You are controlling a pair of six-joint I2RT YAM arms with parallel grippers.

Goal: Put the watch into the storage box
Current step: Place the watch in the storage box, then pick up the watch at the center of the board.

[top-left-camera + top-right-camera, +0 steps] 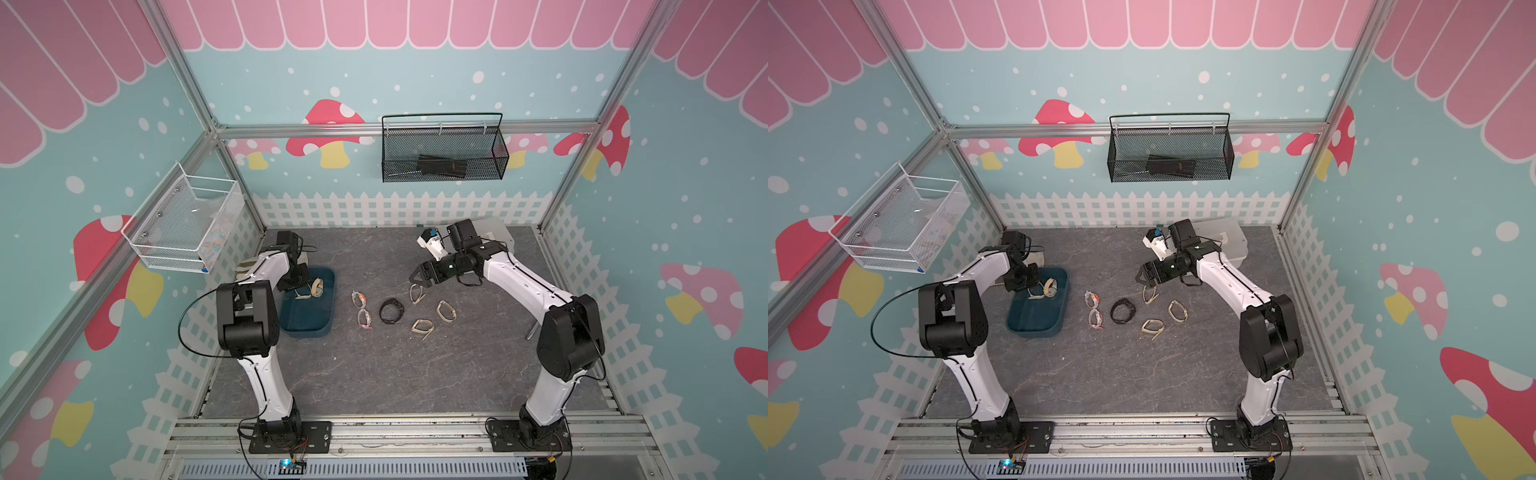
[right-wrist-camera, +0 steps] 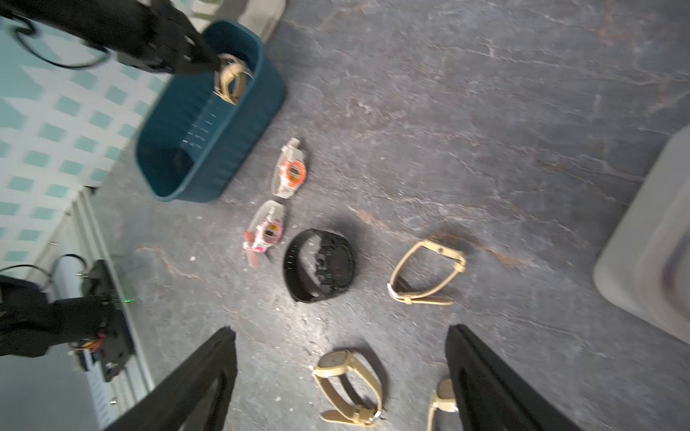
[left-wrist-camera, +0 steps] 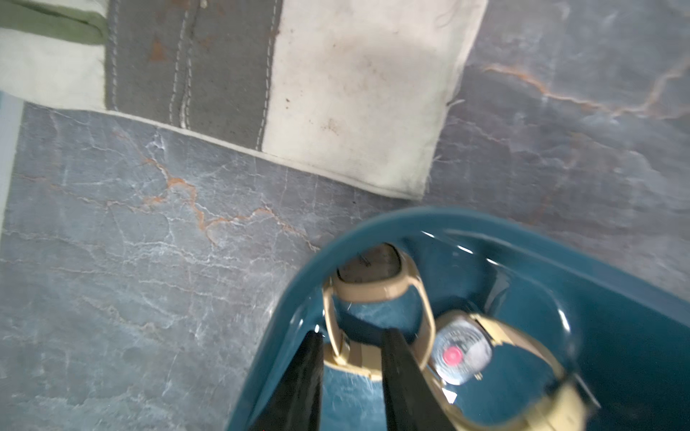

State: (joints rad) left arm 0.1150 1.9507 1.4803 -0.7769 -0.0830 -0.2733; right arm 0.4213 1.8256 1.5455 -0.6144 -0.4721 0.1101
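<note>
While the left claw (image 3: 353, 334) stood half-open astride a beige watch (image 3: 373, 293) inside the storage box (image 3: 373, 224), the right claw (image 2: 340, 329) gaped wide — empty — over the table (image 2: 485, 112).

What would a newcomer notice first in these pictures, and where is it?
A black watch lies at the middle of the grey table, among five paler watches. At the robot's left, the left gripper reaches into the teal storage box, where two beige watches are; the open right gripper hovers above the loose ones.
</note>
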